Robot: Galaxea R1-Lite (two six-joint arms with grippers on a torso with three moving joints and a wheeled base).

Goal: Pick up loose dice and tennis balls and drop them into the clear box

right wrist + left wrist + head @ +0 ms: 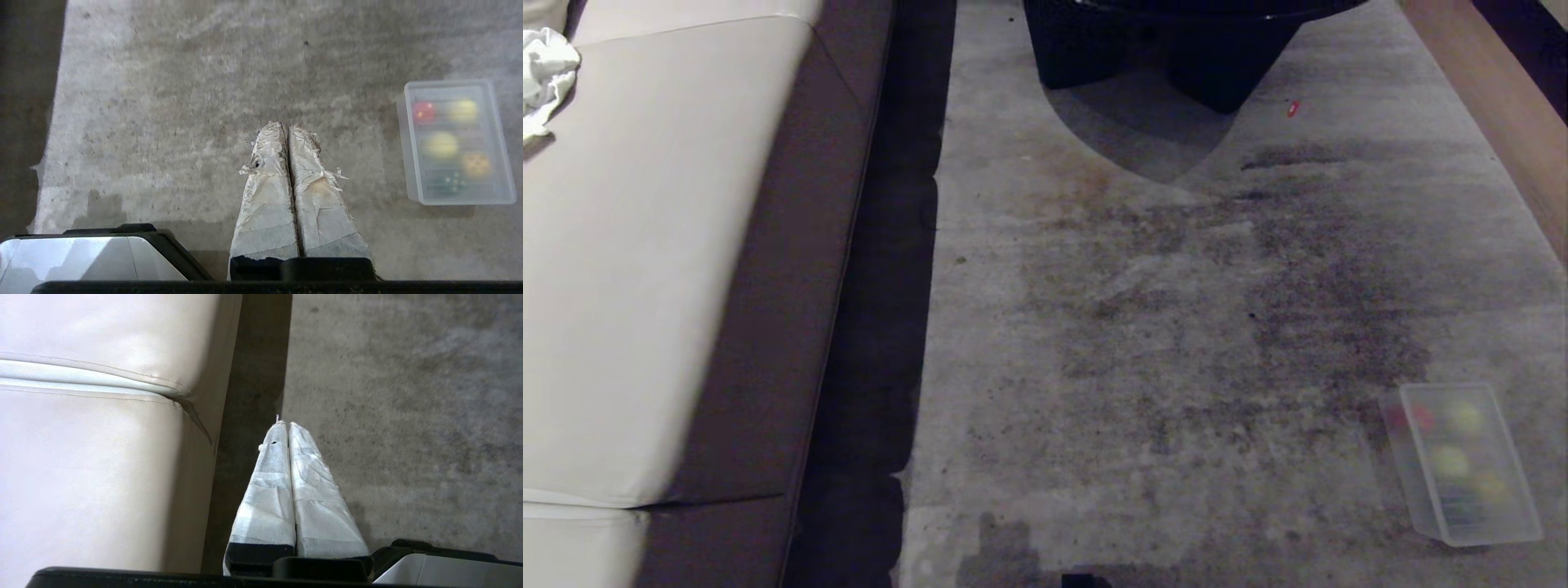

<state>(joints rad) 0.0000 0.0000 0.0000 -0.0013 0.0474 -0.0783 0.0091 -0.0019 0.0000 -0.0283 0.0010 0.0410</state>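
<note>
**Clear box on the carpet holds the balls; both grippers idle and pressed shut**

The clear box (1462, 465) sits on the stained grey carpet (1160, 327) at the lower right of the head view, well apart from the beige sofa (645, 269) that fills the left side. Through its cloudy plastic 2 yellow-green tennis balls (440, 145) show, with a red rounded piece (423, 111) in one corner, an orange-yellow piece (476, 164) and a dark green die with white pips (445, 182). Whether a tan die lies among them cannot be told through the blur.

The right gripper (288, 126) hangs over bare carpet, the box off to one side of it and not touched. Its 2 tape-wrapped fingers (265, 196) are pressed together and hold nothing.

The left gripper (286, 424) hangs over the dark strip between the sofa's edge and the carpet. Its white-wrapped fingers (318, 498) also meet at the tips, with nothing between them.

At the far end of the carpet stands a dark table base (1176, 49), and a tiny red speck (1293, 108) lies near it. A crumpled white cloth (543, 77) rests on the sofa.
</note>
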